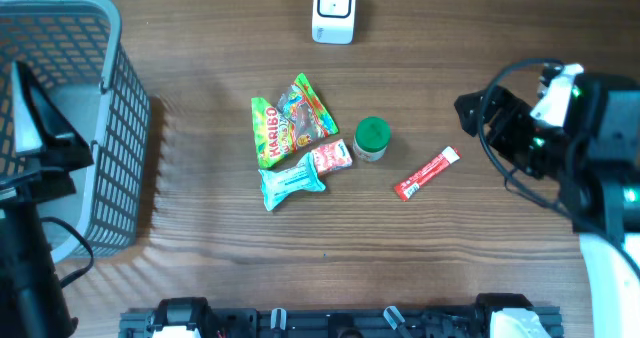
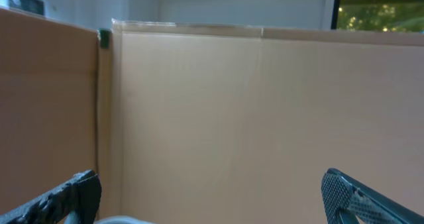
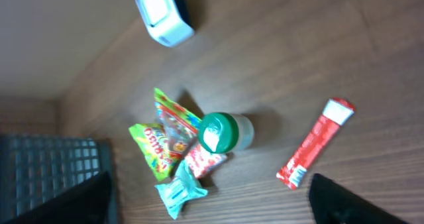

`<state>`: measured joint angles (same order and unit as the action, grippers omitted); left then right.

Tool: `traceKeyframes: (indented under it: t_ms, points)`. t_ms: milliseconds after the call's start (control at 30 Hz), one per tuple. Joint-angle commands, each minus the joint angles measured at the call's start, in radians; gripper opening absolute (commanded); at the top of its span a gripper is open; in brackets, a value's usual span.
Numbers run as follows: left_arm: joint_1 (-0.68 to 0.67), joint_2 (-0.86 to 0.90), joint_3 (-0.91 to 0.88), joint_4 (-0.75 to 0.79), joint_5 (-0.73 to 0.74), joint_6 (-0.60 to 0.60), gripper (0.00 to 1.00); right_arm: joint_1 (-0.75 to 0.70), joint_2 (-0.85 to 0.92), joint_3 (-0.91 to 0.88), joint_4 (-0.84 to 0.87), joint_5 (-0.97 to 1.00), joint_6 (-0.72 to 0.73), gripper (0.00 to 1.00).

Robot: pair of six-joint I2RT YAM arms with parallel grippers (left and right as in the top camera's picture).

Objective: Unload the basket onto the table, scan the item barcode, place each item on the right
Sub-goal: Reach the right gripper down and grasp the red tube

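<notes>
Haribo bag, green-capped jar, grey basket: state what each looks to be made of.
The Haribo bag looks like thin glossy plastic film: printed, crinkled, with sealed edges. The green-capped jar has a smooth cap, likely moulded plastic; its pale body could be plastic or glass. The basket seems matte grey plastic, moulded as an open grid.

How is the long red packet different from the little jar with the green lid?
The red packet is long, thin and flat; the jar is short and round. The red packet lies by itself; the jar stands next to the snack bags. Both sit on the wooden table.
</notes>
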<state>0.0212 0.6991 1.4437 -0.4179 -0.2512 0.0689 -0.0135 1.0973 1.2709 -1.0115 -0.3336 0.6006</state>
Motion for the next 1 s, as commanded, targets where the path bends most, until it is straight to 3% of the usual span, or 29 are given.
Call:
traceKeyframes:
  t_ms: [0,33,200,367,633,967]
  points:
    - [0.008,-0.002,-0.01,-0.012,0.034,-0.097,1.0,0.007,0.127,0.011,-0.108,0.13,0.176,0.9]
    - [0.008,-0.006,-0.01,-0.013,0.034,-0.134,1.0,0.007,0.212,0.01,-0.198,0.158,0.285,0.84]
    - [0.008,-0.006,-0.013,-0.016,0.034,-0.163,1.0,0.011,0.498,0.008,-0.206,0.051,0.3,0.71]
    - [0.008,-0.006,-0.013,-0.019,0.034,-0.163,1.0,0.011,0.717,0.042,-0.17,0.039,0.338,0.71]
    - [0.008,-0.04,-0.013,-0.019,0.034,-0.163,1.0,0.011,0.786,0.059,-0.035,0.104,0.438,0.67]
    - [0.008,-0.129,-0.014,-0.023,0.034,-0.163,1.0,0.102,0.845,0.058,-0.039,0.217,0.475,0.67]
